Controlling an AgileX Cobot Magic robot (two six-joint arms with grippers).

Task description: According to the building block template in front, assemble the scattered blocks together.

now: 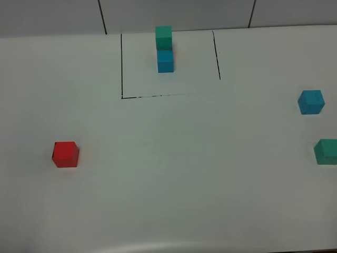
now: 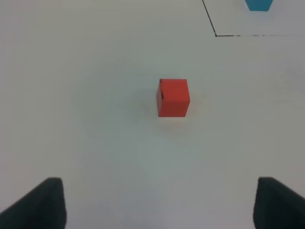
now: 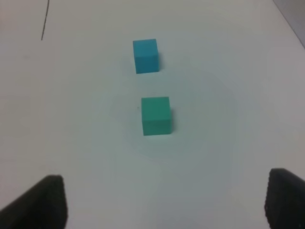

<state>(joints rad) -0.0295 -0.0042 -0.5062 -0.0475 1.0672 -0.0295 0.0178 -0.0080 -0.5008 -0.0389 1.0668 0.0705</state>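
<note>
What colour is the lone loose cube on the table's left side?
Red. The cube shows best in the left wrist view.

i look out over a wide white table (image 1: 168, 211), matte and plain, which fills nearly all of my view. its far edge (image 1: 58, 35) runs straight from left to right. behind it stands a pale grey wall (image 1: 174, 13) of flat panels, split by thin dark seams (image 1: 102, 16), one toward the left and one toward the right. the light is soft and even, and shadows on the tabletop are faint. along the near side the white brightens into a curved band (image 1: 158, 245).
</note>
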